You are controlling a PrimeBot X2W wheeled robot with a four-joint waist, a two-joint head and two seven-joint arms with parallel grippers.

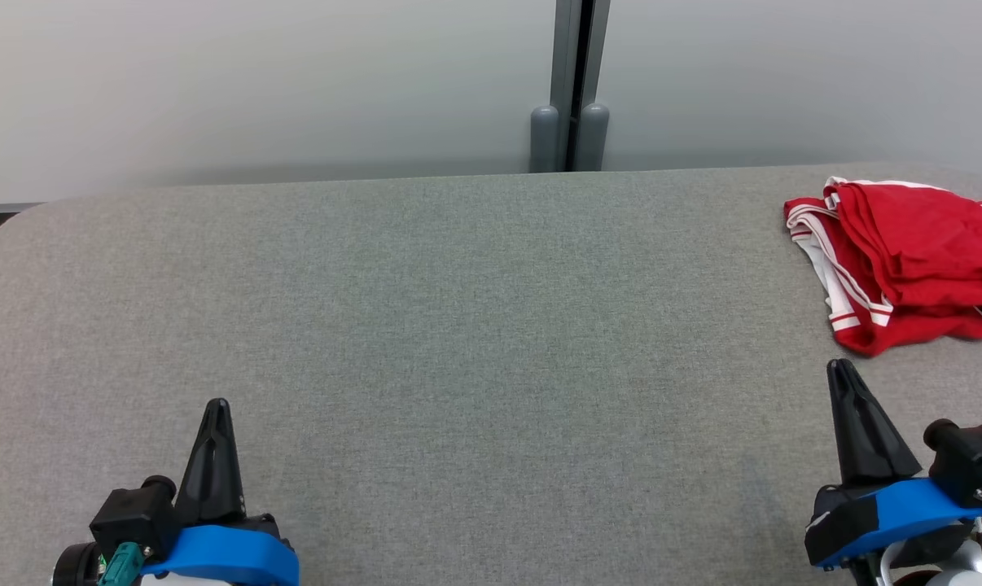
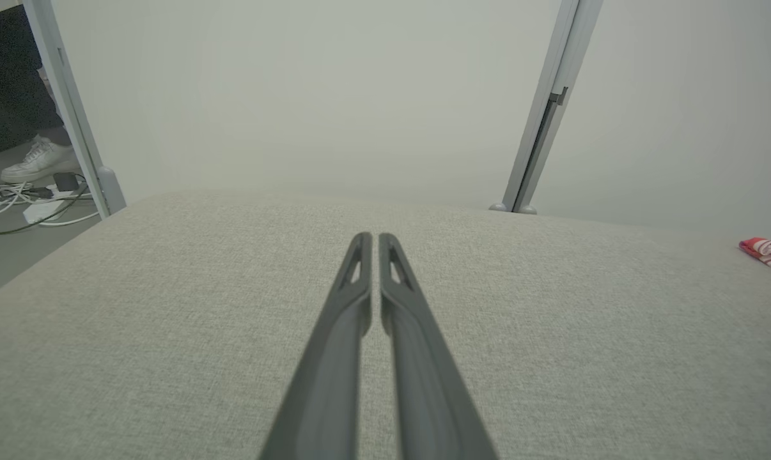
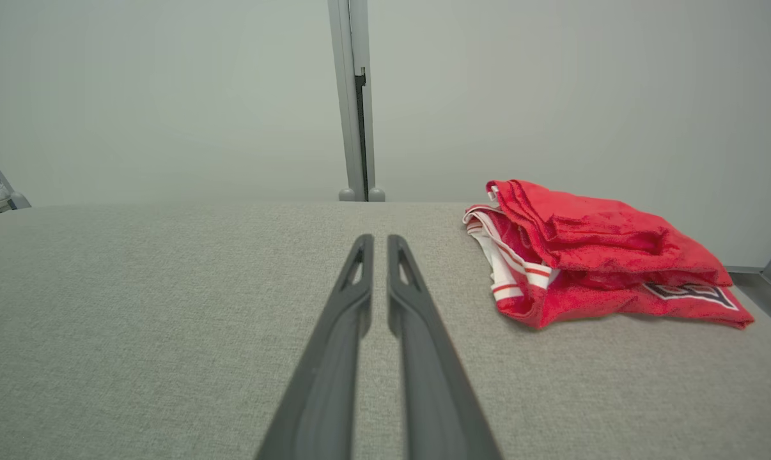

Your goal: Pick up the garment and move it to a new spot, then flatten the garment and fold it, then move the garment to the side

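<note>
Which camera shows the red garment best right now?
Right wrist view: the whole red garment is in frame, close. Head view crops it at the right edge; left wrist view catches a small corner.

Left tool (image 2: 373, 239) and right tool (image 3: 379, 239) point forward, both nearly closed, empty.

head: high, looking down | wrists: low, forward | shared: table (image 1: 458, 325), garment (image 1: 906, 260)
</note>
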